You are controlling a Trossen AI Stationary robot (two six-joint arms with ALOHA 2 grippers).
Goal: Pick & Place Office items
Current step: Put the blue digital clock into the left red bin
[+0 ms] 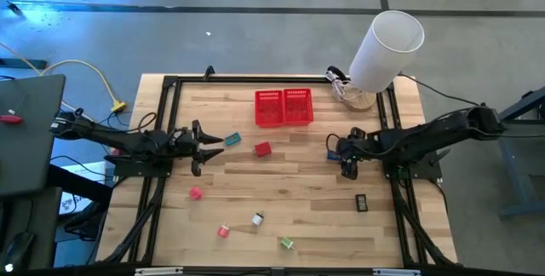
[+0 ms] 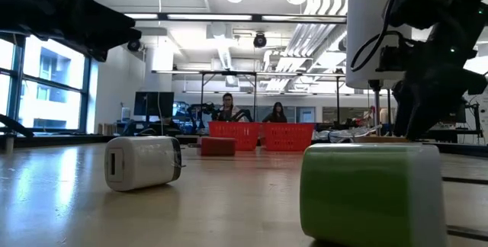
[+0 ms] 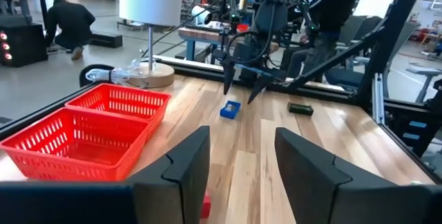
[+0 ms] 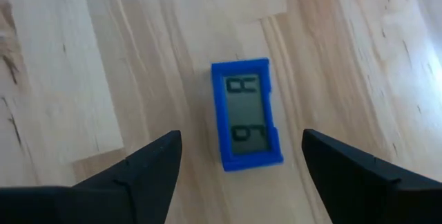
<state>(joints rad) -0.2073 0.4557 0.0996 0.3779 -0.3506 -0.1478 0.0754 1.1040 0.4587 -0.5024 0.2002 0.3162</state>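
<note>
Directly under the right gripper (image 4: 238, 165) lies a small blue rectangular timer with a grey digit display (image 4: 246, 122), flat on the pale wooden table (image 1: 306, 208). The gripper's jaws stand wide apart with nothing between them, one dark finger to each side of the timer, neither touching it. By my reading the step in hand is the approach for a pick: the next move calls for a straight descent that keeps the timer centred, then a close across its narrow width.

Farther out, two red mesh baskets (image 1: 283, 107) sit side by side toward the table's far edge, well apart from this gripper. A black rectangle (image 1: 360, 201) lies nearer the front edge.

Across the table, the left gripper (image 1: 211, 146) has its fingers parted and holds nothing. A small teal item (image 1: 233, 140) lies just beyond its tips, and a red block (image 1: 262, 149) a little farther on.
</note>
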